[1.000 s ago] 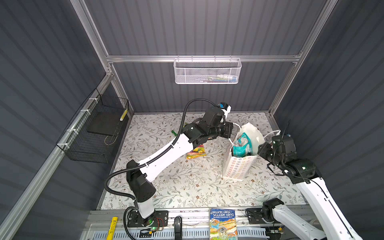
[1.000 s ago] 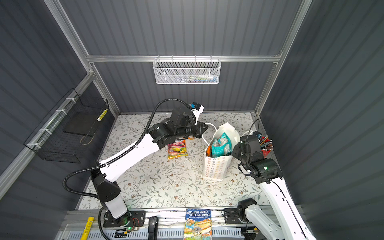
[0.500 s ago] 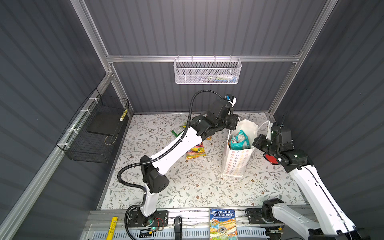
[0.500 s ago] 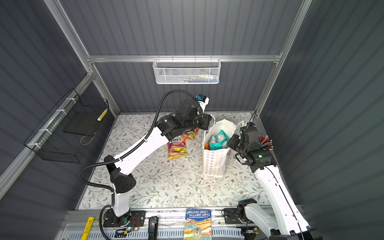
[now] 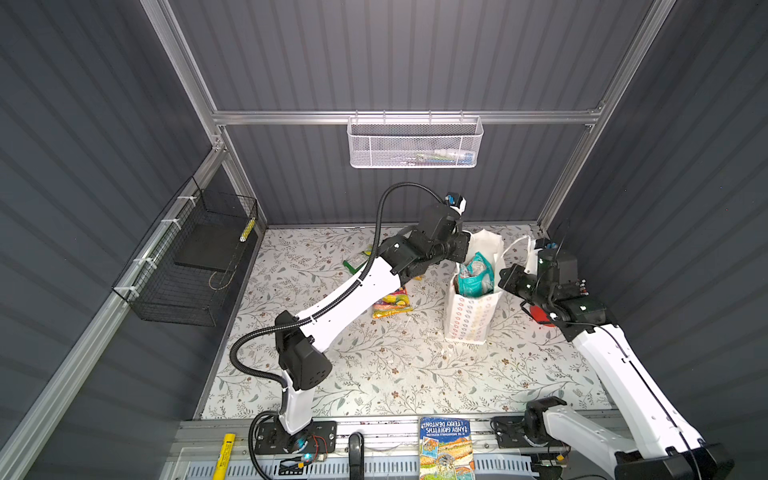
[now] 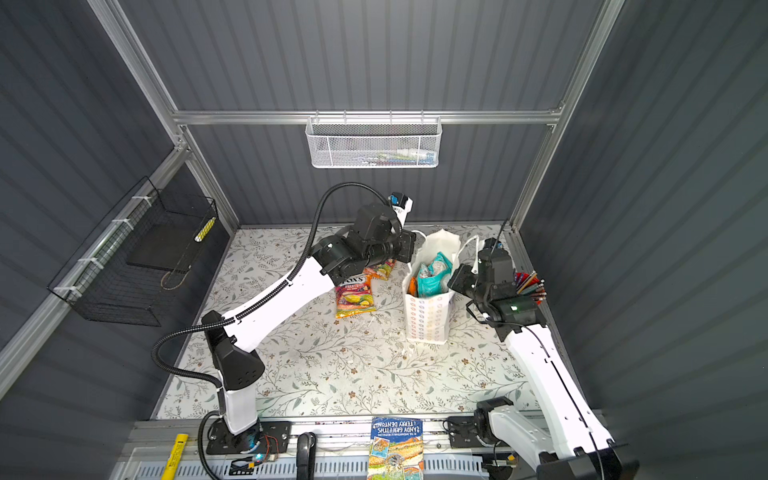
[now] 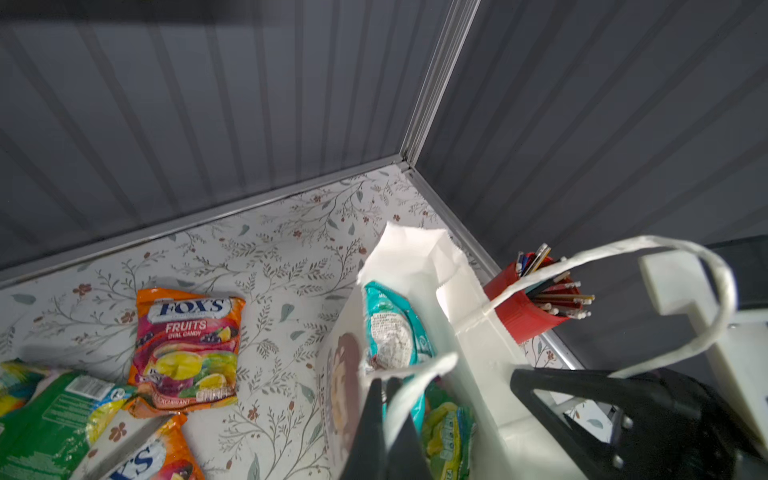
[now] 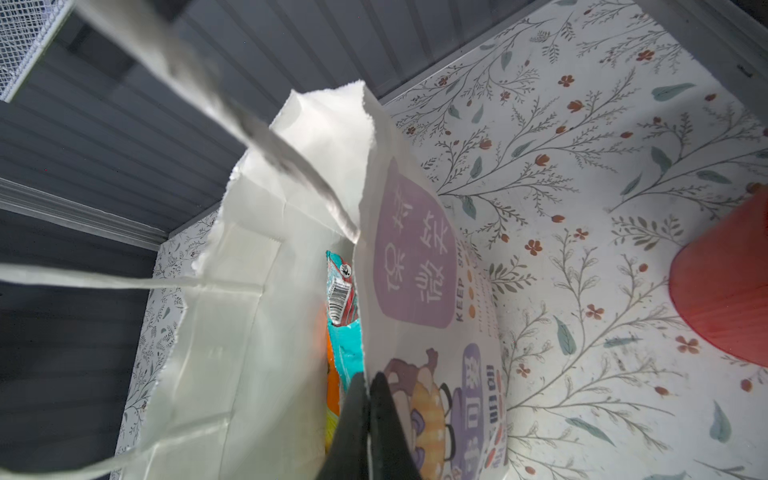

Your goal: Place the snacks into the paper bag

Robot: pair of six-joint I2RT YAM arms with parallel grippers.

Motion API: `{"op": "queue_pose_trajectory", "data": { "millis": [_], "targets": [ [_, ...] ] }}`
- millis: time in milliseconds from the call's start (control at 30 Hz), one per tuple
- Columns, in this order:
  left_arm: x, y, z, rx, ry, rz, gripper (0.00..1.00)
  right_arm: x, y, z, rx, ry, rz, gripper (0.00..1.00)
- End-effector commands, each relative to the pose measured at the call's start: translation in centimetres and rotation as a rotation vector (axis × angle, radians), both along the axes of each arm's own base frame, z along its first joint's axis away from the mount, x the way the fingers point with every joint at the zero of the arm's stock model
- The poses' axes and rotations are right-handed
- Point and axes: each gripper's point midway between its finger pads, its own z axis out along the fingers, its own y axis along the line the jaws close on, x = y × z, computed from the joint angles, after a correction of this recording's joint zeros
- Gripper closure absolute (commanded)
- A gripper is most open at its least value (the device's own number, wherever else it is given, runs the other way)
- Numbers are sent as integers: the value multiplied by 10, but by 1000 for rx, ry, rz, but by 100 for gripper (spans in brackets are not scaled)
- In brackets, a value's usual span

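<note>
Left on the mat (image 5: 374,374) I count at least four packets not yet bagged: a green packet (image 7: 50,415), a FOX'S packet (image 7: 187,345) lying flat, and two more cut off at the view's edge. My left gripper (image 7: 388,409) is pinched shut on a cord of the bag (image 5: 469,316). The bag stands upright, with a teal packet (image 5: 478,274) and a few others inside. My right gripper (image 8: 368,399) is clamped on the opposite wall. I judge it roughly half done.

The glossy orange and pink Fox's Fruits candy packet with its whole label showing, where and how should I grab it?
Probably the orange seam above the logo on the Fox's Fruits packet, from above: it lies flat, label up, that end clear, the opposite end crowded by other packets.
</note>
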Motion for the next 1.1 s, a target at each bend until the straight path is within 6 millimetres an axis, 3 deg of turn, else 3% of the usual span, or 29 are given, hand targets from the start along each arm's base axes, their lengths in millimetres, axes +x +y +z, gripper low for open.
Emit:
{"op": "queue_pose_trajectory", "data": {
  "millis": [0, 100, 267, 400, 500, 600, 667, 733, 867, 1000, 1067],
  "targets": [
    [-8, 7, 15, -59, -3, -1, 71, -5, 6, 3, 10, -60, 47, 100],
    [-16, 16, 25, -65, -1, -4, 2, -15, -6, 4, -5, -71, -8, 100],
    [-44, 38, 65, -95, -32, -66, 0, -23, -9, 4, -3, -77, -19, 100],
    [-73, 70, 97, -150, -89, -103, 0, -25, -6, 1, 13, -84, -7, 100],
    [-82, 100, 90, -119, -103, -44, 0, -28, -4, -1, 18, -82, 6, 100],
    [-72, 149, 55, -40, -92, 166, 0, -33, -5, 0, 18, -95, 9, 100],
    [-64, 174, 20, -10, -40, 266, 0, -36, -7, 3, 14, -108, 7, 100],
    [-59, 194, -29, 21, 59, 348, 0, -39, -6, 5, 17, -121, 13, 100],
    [-42, 210, -92, -3, 204, 423, 0, -40, -6, 2, 17, -121, 14, 100],
    [2, 231, -148, -63, 388, 484, 0, -38, -5, -4, 14, -105, 21, 100],
    [23, 242, -166, -96, 438, 516, 0, -37, -2, -7, 20, -101, 32, 100]
  ]
}}
